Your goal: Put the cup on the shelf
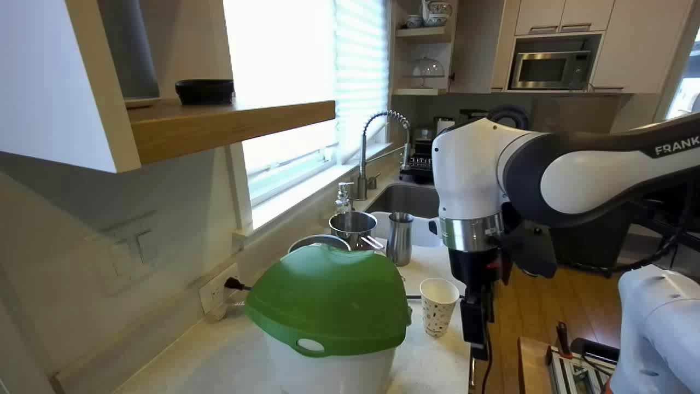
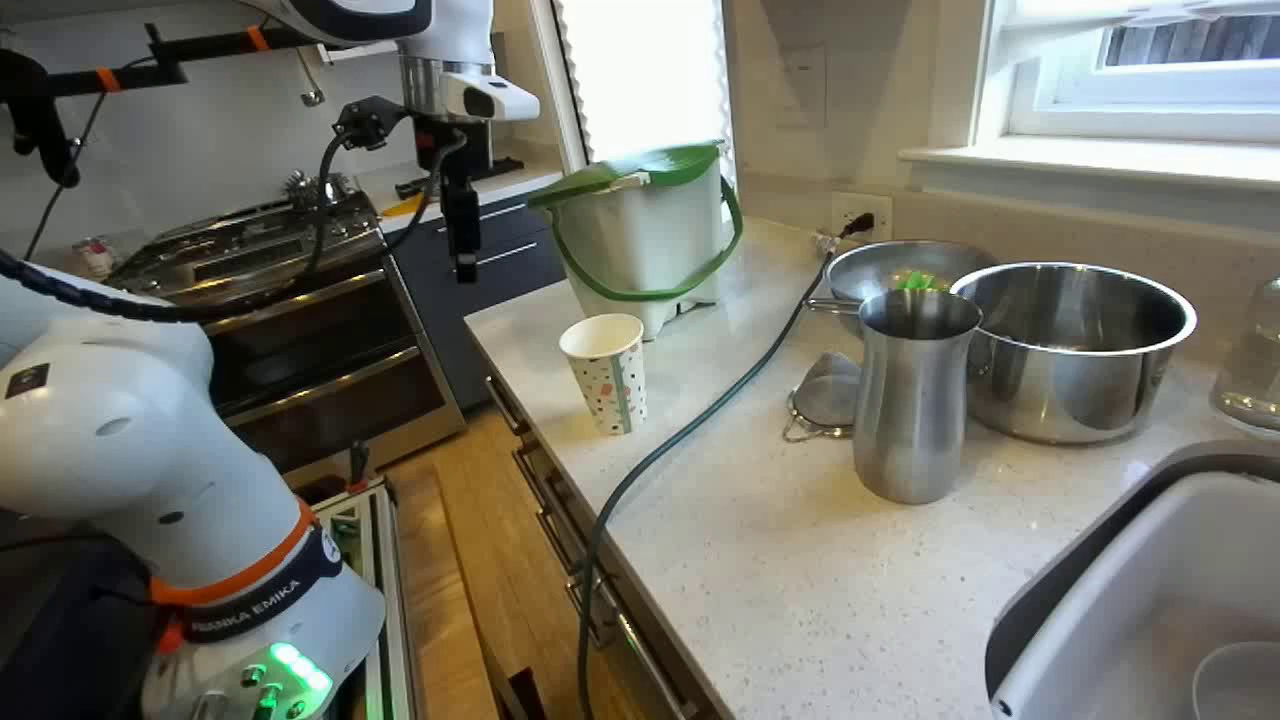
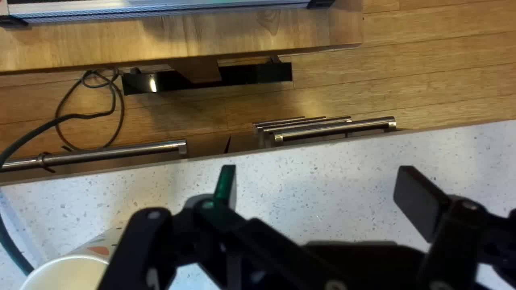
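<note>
In an exterior view, a window [image 1: 281,65] is glowing white beside a bluish blind [image 1: 362,60], and a microwave [image 1: 547,71] is sitting among pale cabinets [image 1: 640,46]. Wood floor [image 3: 427,76] is stretching alongside the table [image 2: 780,570], and in an exterior view an oven [image 2: 325,375] is standing before a grey wall [image 2: 215,170].

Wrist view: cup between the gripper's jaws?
No, the gripper is open and the cup sits outside its jaws, at the picture's lower left.

White arm [image 1: 469,175], orange ring [image 2: 222,592], black tool [image 3: 317,191].
</note>
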Robot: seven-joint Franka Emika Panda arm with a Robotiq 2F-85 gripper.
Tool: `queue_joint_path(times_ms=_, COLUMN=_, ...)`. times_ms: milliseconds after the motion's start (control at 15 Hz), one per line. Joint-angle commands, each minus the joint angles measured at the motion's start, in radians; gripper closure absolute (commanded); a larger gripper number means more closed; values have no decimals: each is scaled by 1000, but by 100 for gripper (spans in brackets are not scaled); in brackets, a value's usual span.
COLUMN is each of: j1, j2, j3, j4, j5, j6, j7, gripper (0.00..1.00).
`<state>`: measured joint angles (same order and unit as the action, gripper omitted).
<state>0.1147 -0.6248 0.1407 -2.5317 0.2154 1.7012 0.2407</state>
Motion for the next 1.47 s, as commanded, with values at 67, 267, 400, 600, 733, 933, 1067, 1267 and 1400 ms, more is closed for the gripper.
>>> queue_joint_path(times_ms=67, j1=-9, j2=0, j3=7, j4=1, j5=3, j6=-3, j7=-4, gripper=0)
queue_joint_path(times_ms=267, j1=-9, j2=0, j3=7, j4=1, j5=3, j6=-3, j7=-4, gripper=0)
queue_joint_path(times_ms=400, j1=-13, j2=9, j3=4, j4=4, j5=-25, j6=10, j7=-34, gripper=0)
queue_joint_path(times_ms=600, j1=-28, j2=49, j3=-50, j4=27, j5=-75, j6=36, j7=-165, gripper=0)
queue_joint_path(times_ms=733, j1=-34, j2=61, j3=-96, j4=31, j5=-97, j6=67, j7=-277, gripper=0)
queue_joint_path(times_ms=933, j1=-49, j2=81, j3=-170, j4=37, j5=-114, j6=90, j7=-423, gripper=0)
queue_joint_path(times_ms=1067, j1=-61, j2=94, j3=-219, j4=44, j5=-116, j6=106, j7=-511, gripper=0)
queue_joint_path(times_ms=1267, j1=-76, j2=105, j3=-276, j4=42, j5=-136, j6=161, j7=-645, gripper=0)
queue_joint_path(times_ms=1400, j1=-83, j2=113, j3=-303, j4=39, j5=-154, j6=195, j7=-721, gripper=0)
